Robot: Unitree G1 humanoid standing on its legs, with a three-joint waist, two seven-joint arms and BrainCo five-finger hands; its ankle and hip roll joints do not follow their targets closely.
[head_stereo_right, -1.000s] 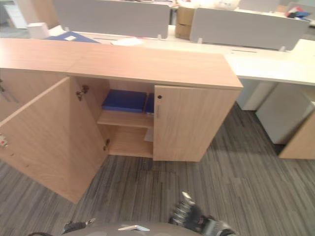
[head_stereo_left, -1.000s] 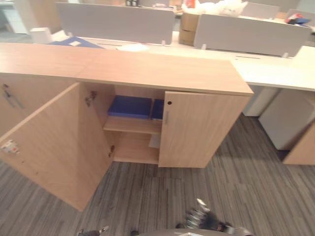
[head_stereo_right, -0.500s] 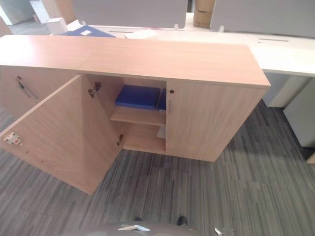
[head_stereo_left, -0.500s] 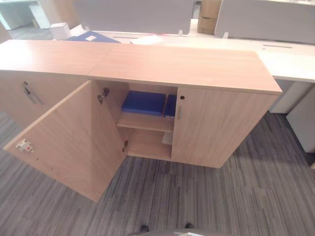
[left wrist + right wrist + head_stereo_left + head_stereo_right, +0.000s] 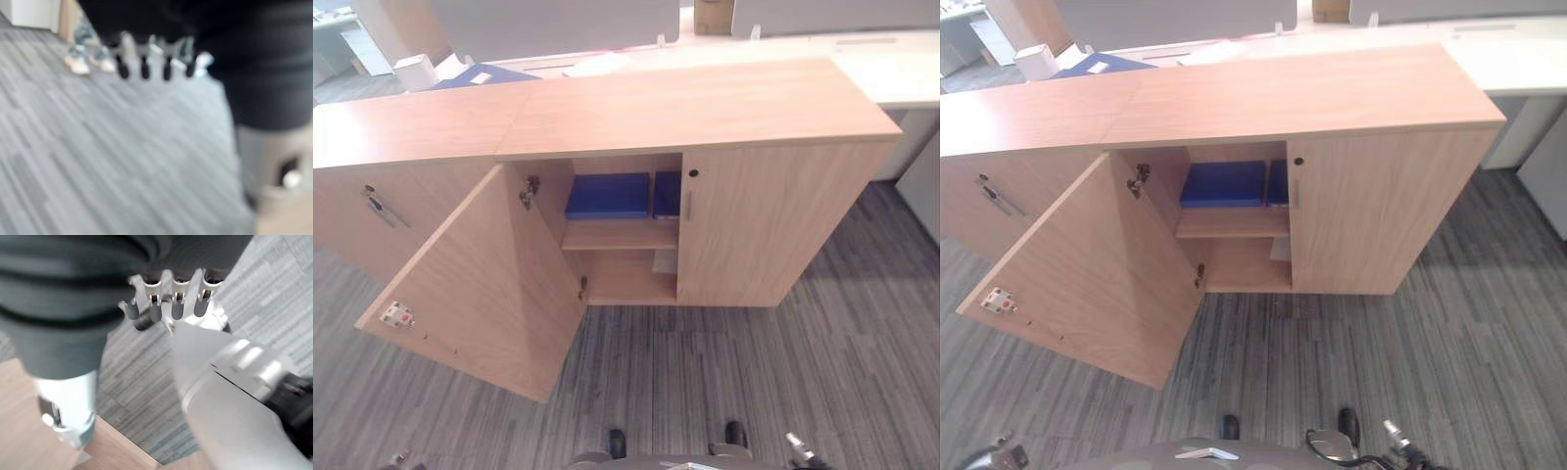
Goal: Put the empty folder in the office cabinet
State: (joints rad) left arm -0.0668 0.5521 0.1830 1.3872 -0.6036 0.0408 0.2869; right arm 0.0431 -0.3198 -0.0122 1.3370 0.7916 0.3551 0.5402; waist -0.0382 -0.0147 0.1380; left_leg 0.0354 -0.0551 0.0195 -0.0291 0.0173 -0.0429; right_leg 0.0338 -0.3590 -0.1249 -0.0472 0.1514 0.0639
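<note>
Two hands hang low above the grey striped carpet (image 5: 754,362), nearest the camera. The left hand (image 5: 146,58) has its fingers straight and loosely spread, holding nothing; a person's shoes (image 5: 88,61) stand on the carpet beyond it. The right hand (image 5: 171,301) likewise has its fingers straight in a row, with nothing between them. Farther out stands the wooden office cabinet (image 5: 705,108). Its left door (image 5: 480,284) is swung wide open; its right door (image 5: 773,225) is closed. On the upper shelf (image 5: 617,235) inside lies a blue folder (image 5: 607,196), flat, with a second blue item (image 5: 667,193) just beside it. Behind the cabinet, a white table (image 5: 901,69) carries another blue folder (image 5: 475,76).
</note>
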